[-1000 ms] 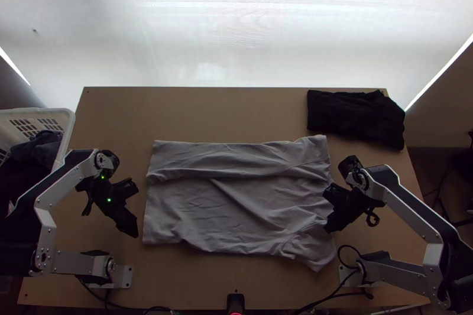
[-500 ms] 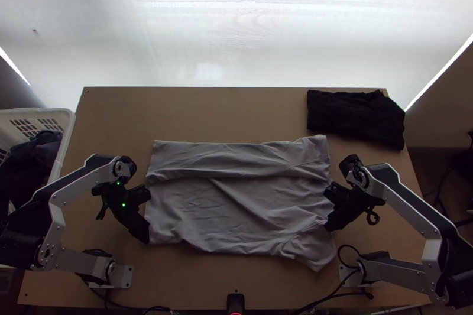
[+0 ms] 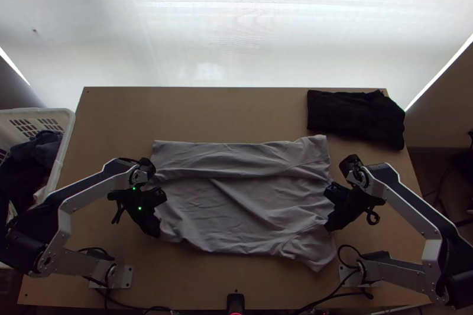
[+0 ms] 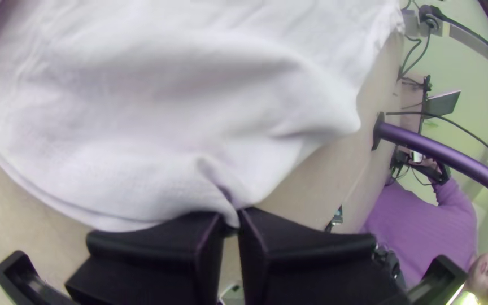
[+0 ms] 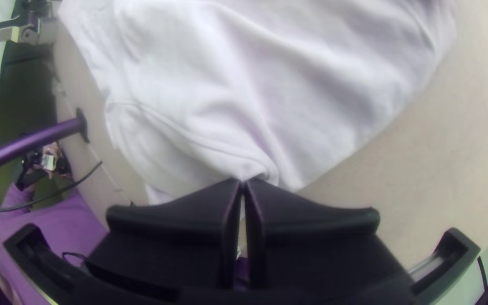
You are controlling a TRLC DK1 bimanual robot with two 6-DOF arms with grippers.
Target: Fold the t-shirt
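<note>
- A grey t-shirt (image 3: 236, 214) lies across the middle of the light wooden table (image 3: 195, 111), between the two robot arms. It is mostly flat and wrinkled, and a long band along its far side looks folded over towards the near side.
- The left gripper (image 4: 231, 219) has its black fingers nearly together, with a small puckered fold of the shirt's edge between the tips.
- The right gripper (image 5: 243, 183) is closed too, and the fabric gathers at its fingertips near a stitched seam, so it seems to have a pinch of shirt.
- The knit looks light, soft and limp: easy to lift, not fragile, but likely to sag between two holds and crease where pinched.
- A small pinch could slip out if pulled hard. The best holds are probably close to the two near corners, taking every layer, with the cloth kept lightly taut as it goes over towards the far side.
- Compared with one second earlier, the left gripper has moved inward, from the table beside the shirt to its left edge. The shirt's near left corner has shifted inward as well.
- The right gripper is in almost the same place, and the far band looks unchanged.
</note>
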